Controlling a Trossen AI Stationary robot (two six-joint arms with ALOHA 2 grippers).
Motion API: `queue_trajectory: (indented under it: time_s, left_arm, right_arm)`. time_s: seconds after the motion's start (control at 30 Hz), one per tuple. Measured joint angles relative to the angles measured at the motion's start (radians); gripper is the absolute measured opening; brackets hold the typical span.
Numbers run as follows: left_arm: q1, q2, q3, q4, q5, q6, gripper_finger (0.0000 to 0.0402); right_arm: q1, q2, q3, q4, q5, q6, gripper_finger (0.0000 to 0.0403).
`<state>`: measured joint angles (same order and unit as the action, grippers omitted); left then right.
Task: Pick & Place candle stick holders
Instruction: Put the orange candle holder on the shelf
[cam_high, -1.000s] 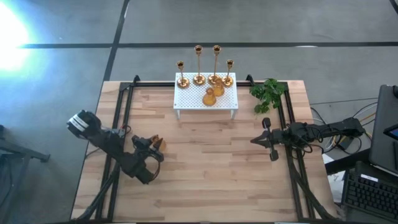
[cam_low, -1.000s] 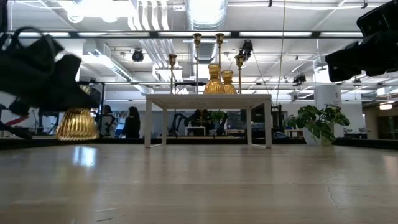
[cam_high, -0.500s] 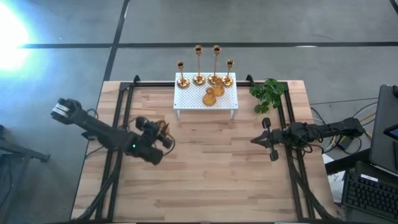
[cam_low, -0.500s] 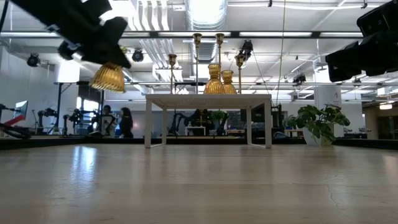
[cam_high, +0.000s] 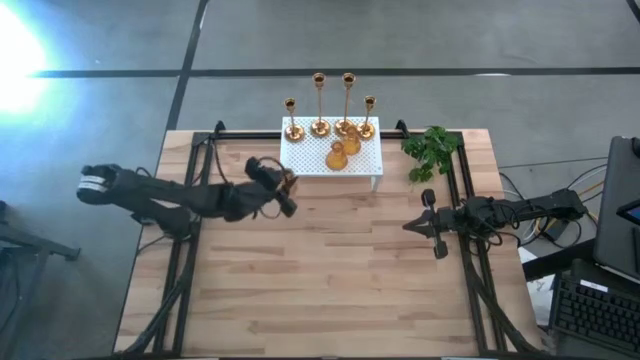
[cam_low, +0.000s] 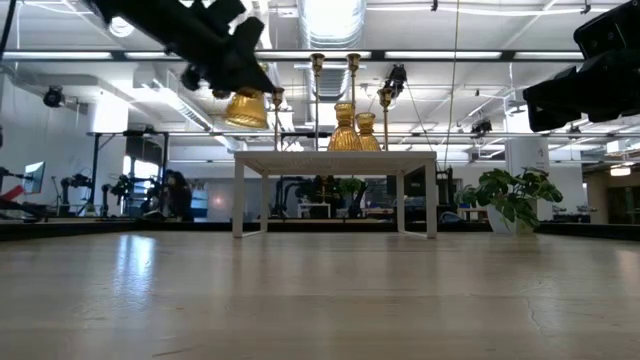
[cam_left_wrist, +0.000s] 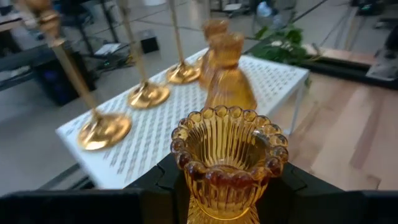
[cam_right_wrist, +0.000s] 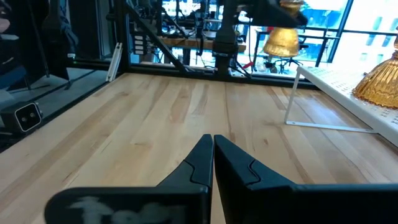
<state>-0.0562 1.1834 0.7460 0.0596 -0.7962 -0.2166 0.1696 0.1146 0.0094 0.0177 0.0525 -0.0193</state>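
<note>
My left gripper (cam_high: 280, 188) is shut on a short, ribbed, amber-gold candle stick holder (cam_low: 245, 107). It is held in the air just off the near left corner of the white perforated stand (cam_high: 330, 160). The holder fills the left wrist view (cam_left_wrist: 229, 149), scalloped mouth up. On the stand, several tall thin gold holders (cam_high: 320, 105) stand on their round bases along the far edge. Two squat gold ones (cam_high: 342, 150) stand in front of them. My right gripper (cam_high: 432, 225) is shut and empty over the table's right side; it also shows in its wrist view (cam_right_wrist: 213, 152). My left gripper pinches the holder between its two fingers (cam_left_wrist: 171, 180), at the narrow part below the scalloped cup (cam_left_wrist: 221, 199). The fingers come slanting from the table's left. The holder is upright, its wide bell-shaped foot (cam_low: 245, 112) hanging below the fingers, lifted clear, about level with the stand's top.
A green leafy sprig (cam_high: 430, 150) lies at the far right of the table, beside the stand. Black rails (cam_high: 190, 200) run along the table's left and right sides. The wooden tabletop (cam_high: 330, 270) in front of the stand is bare.
My left gripper has gone up and toward the table's far right, from near the left rail to the white stand's near left corner. It carried the squat holder from near table height to the height of the stand's top. The holder has stayed upright.
</note>
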Motion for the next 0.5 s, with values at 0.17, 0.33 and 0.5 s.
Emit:
queue_trajectory:
  time_s: [0.17,0.33,0.5]
  left_arm:
    - [0.102,0.032,0.0,0.131,0.154,0.1,0.0129]
    - [0.187,0.07,0.0,0.231,0.276,0.16,0.0129]
    - [0.254,0.113,0.002,0.287,0.332,0.192,0.0129]
  right_arm:
    - [0.0,0.0,0.0,0.0,0.0,0.0,0.0008]
    - [0.0,0.0,0.0,0.0,0.0,0.0,0.0008]
    - [0.0,0.0,0.0,0.0,0.0,0.0,0.0008]
